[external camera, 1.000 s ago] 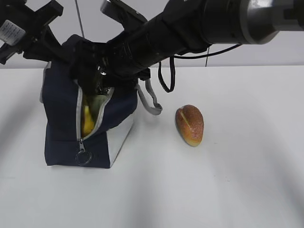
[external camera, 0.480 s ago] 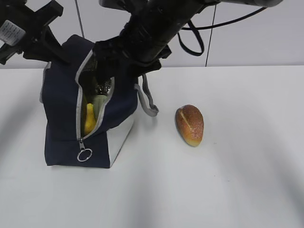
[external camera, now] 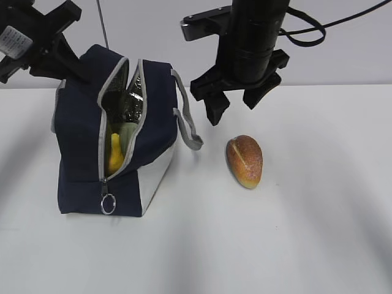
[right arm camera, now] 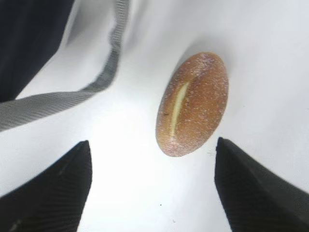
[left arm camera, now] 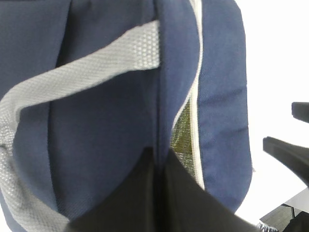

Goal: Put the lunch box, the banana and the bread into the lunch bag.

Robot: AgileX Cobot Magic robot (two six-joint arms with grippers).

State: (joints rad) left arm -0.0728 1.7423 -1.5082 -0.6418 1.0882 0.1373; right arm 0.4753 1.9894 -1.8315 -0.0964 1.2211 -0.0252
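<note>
The navy lunch bag (external camera: 79, 141) stands at the left with its zipper open. The yellow banana (external camera: 114, 154) shows inside the opening. A patch of sage green above it (external camera: 127, 131) looks like the lunch box lid. The bread (external camera: 245, 160) lies on the table to the right of the bag. My left gripper (external camera: 76, 67) is shut on the bag's top edge (left arm camera: 159, 121), with its jaws pinching the fabric beside the foil lining (left arm camera: 183, 130). My right gripper (external camera: 234, 110) is open and empty, a little above and behind the bread (right arm camera: 193, 104); in its wrist view (right arm camera: 152, 186) the bread lies just ahead of the fingers.
The bag's grey handle (external camera: 188, 125) hangs toward the bread and shows in the right wrist view (right arm camera: 111, 63). A ring pull (external camera: 108, 204) hangs at the zipper's lower end. The white table (external camera: 294, 233) stretches right and forward. A wall stands behind.
My right gripper has come out of the bag's opening and moved right, and now hangs open over the bread. The left gripper and the bread have not moved.
</note>
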